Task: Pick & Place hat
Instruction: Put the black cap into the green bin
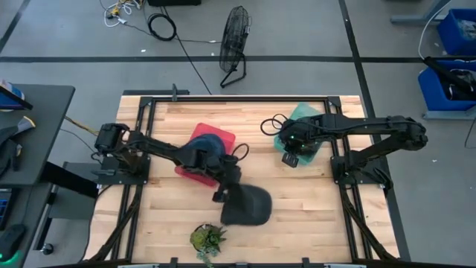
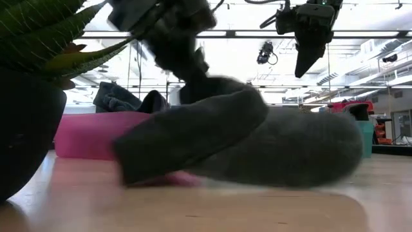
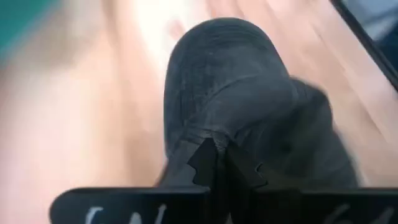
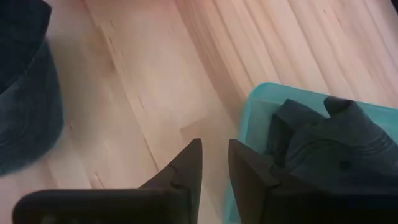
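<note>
Plant (image 2: 29,96) up close; behind it left tool (image 3: 217,163) pinches the dark hat's (image 1: 248,205) edge, so it could slip free. Right tool (image 4: 214,163), fingers narrow, holds nothing.

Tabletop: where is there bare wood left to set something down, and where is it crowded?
Free: between the dark hat and right frame rail; also left of the plant. Crowded: the middle, where the left gripper pinches the hat beside the pink bin, and the teal bin under the right gripper.
</note>
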Motion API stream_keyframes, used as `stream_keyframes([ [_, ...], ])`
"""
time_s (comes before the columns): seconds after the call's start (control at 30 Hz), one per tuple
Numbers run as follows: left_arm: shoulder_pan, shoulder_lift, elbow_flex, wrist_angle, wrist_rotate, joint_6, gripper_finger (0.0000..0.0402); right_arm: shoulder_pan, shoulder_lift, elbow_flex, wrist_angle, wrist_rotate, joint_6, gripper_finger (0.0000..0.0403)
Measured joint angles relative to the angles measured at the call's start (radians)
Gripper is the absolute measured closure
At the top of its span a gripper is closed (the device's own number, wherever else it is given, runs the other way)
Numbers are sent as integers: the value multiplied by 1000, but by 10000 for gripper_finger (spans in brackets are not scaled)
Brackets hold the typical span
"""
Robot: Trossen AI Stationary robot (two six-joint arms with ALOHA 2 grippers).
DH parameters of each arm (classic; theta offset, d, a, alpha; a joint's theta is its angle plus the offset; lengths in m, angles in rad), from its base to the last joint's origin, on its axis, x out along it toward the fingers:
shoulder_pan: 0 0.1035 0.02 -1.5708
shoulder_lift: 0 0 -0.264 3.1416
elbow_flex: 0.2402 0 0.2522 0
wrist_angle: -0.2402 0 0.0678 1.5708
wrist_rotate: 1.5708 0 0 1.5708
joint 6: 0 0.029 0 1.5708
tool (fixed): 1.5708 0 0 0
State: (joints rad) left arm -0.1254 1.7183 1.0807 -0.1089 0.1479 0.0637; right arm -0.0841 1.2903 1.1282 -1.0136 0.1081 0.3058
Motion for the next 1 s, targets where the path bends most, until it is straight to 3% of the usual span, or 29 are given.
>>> stream_keyframes([
  [0.2,42,-11,207,-241,-245,17,386,11,0,0,-69,-11,0,316],
  [0.3,83,-11,254,-260,-330,-13,379,11,0,0,-96,-9,0,301],
  [0.63,228,-9,271,-257,-338,-70,383,16,0,0,53,157,6,227],
  [0.87,273,-9,271,-213,-338,-91,379,69,2,0,410,210,-30,217],
  [1.0,275,-9,271,-180,-338,-100,381,90,41,-14,510,336,-94,217],
])
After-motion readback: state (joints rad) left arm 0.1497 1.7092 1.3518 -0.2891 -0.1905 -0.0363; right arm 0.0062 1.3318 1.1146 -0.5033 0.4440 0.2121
